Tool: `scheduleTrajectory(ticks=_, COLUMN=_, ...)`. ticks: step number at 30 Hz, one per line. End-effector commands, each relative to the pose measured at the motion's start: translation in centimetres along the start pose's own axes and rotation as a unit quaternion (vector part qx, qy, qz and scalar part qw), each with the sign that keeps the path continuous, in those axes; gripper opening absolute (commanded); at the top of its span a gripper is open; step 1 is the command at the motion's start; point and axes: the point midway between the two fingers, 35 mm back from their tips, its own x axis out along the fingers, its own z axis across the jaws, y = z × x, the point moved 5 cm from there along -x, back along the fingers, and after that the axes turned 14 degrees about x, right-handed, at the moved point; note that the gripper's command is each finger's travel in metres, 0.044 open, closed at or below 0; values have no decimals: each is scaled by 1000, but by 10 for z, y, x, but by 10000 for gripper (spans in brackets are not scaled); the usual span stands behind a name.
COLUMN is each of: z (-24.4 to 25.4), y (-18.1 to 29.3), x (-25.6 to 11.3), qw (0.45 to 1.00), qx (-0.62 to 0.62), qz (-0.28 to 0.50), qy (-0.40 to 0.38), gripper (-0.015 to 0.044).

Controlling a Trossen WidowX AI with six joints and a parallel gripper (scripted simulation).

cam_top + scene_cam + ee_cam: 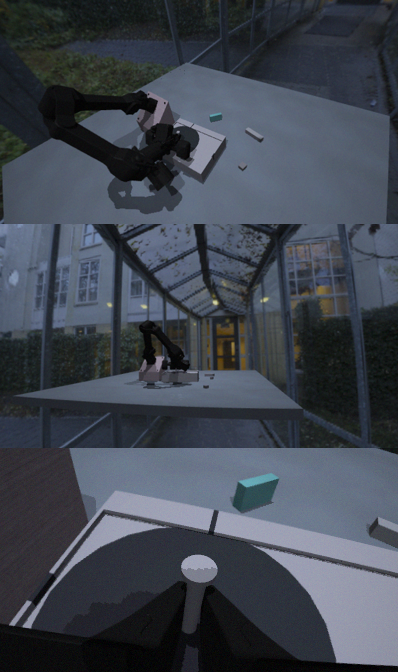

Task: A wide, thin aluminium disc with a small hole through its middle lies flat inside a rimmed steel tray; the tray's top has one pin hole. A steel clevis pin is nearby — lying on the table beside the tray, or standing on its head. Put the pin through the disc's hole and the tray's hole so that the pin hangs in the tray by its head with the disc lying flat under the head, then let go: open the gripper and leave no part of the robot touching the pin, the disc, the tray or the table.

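The narrow-set jaws of the gripper (176, 138) (177, 369) (196, 589) are closed on the pale clevis pin (178, 132) (199, 568), one dark fingertip on each side of its shank. The pin's round head faces up, clear above the fingertips in the wrist view, and the shank runs down between the fingers. Whether its lower end is in a hole cannot be told.

Around the pin spreads the wide, dark grey disc (193, 139) (270, 583), inside the pale, rimmed tray (202, 160) (189, 376) (300, 540). A dark shadow with a ragged edge falls across part of the disc, and the fingers hide the disc's middle hole. Narrow dark notches cut the tray's rim.

The black arm (90, 146) (165, 340) rises from beside a pinkish, sloped mount (163, 112) (150, 376), then bends down over the tray. The mount stands next to the tray.

Farther out, on the grey table (280, 177) (155, 404) (175, 473), a teal block (216, 117) (256, 493) lies near the tray's notched edge. A pale long bar (254, 134) (387, 532) and a small tan block (242, 166) lie apart from the tray. In the exterior view the small pieces are too tiny to tell apart.
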Motion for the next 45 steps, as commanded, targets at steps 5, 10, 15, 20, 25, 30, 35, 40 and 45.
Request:
scheduleTrajectory(ticks=5, z=0, y=2, x=1, qw=1000, qx=0, qz=2, qy=0, gripper=0)
scheduleTrajectory(ticks=10, z=0, y=2, x=1, qw=1000, qx=0, qz=2, qy=0, gripper=0)
scheduleTrajectory(ticks=15, z=0, y=2, x=1, qw=1000, qx=0, qz=2, qy=0, gripper=0)
scheduleTrajectory(ticks=20, z=0, y=2, x=1, qw=1000, qx=0, qz=2, qy=0, gripper=26)
scheduleTrajectory(ticks=25, z=0, y=2, x=1, qw=1000, qx=0, qz=2, qy=0, gripper=157)
scheduleTrajectory(ticks=30, z=0, y=0, x=1, qw=1000, qx=-1, qz=2, qy=-1, gripper=160)
scheduleTrajectory(ticks=35, z=4, y=-14, x=-6, qw=1000, qx=-3, qz=1, qy=-1, gripper=160)
scheduleTrajectory(ticks=40, z=3, y=-13, x=-7, qw=1000, qx=-7, qz=4, qy=0, gripper=186)
scheduleTrajectory(ticks=45, z=1, y=-12, x=-40, qw=1000, qx=-6, qz=5, qy=1, gripper=317)
